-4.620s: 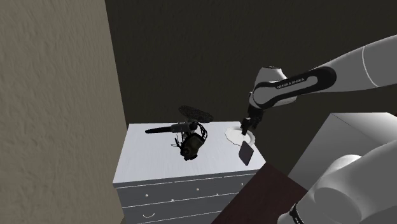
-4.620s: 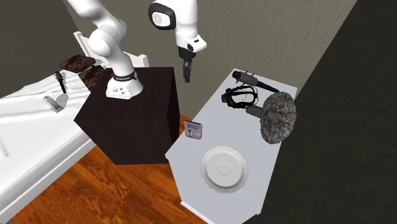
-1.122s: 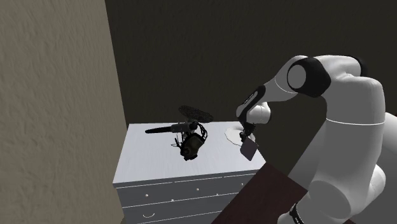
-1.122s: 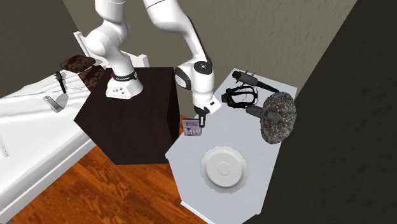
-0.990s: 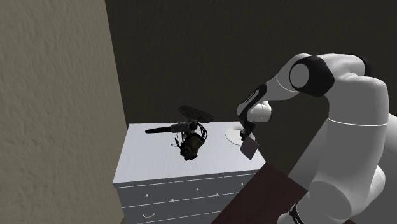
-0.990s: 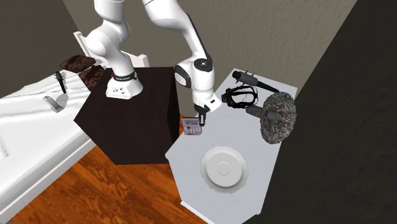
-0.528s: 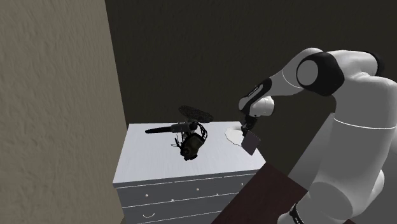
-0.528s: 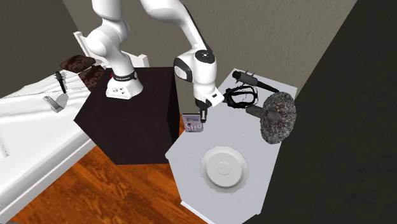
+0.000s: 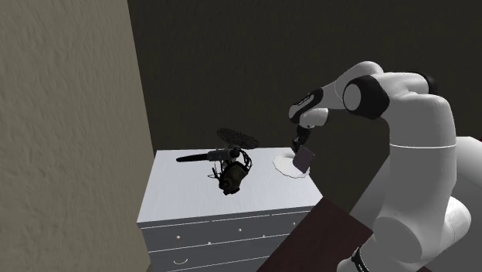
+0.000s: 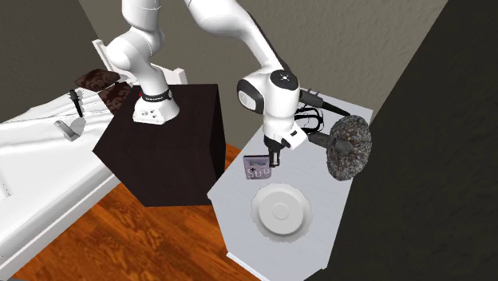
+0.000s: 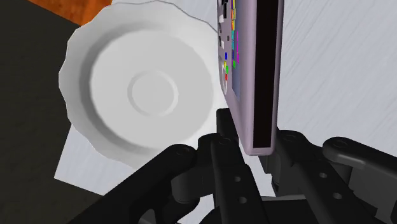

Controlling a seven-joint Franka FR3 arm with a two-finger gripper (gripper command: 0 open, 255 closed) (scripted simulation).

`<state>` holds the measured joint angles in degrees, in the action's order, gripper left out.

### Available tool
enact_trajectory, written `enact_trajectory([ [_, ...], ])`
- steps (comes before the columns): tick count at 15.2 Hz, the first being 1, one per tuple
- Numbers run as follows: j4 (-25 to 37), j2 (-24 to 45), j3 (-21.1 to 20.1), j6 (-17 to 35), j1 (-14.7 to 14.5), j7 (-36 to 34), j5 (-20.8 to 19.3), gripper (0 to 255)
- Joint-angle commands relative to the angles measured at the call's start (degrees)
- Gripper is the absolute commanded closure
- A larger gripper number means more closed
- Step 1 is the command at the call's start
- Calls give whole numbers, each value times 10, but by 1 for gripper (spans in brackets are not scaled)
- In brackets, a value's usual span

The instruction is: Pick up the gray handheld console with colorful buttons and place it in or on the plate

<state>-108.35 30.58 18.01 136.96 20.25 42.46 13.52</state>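
The gripper [image 10: 274,157] was closed on the gray handheld console [image 10: 255,168], its black fingers [image 11: 224,130] clamped on the console's lower end. In the wrist view the console [image 11: 257,70] stood upright between the fingers, seen edge-on, with small colored buttons down its face. The gripper [image 11: 250,143] pointed down at the white plate [image 11: 114,83], which lay beyond the button side of the console.

In the second exterior view the console hung clear of the white bench [image 10: 319,191], near the edge that faces the dark stand [image 10: 171,144]. The plate [image 10: 259,209] lay flat on the bench at about five o'clock from the console, apart from it. A black strapped item [image 10: 307,120] lay at about one o'clock from the console. A speckled gray disc [image 10: 349,148] stood at about three o'clock. A white bed [image 10: 40,160] lay at nine o'clock of the stand, over a wood floor [image 10: 120,231].

In the shoulder view the gripper [image 9: 297,147] held the console [image 9: 304,159] beside the plate [image 9: 284,164], not yet over it, at the three o'clock end of the bench [image 9: 193,193].
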Motion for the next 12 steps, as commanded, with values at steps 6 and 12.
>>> enact_trajectory([
  [6,251,132,-10,-120,54,8,10,255],
  [12,473,252,-19,-220,99,0,13,255],
])
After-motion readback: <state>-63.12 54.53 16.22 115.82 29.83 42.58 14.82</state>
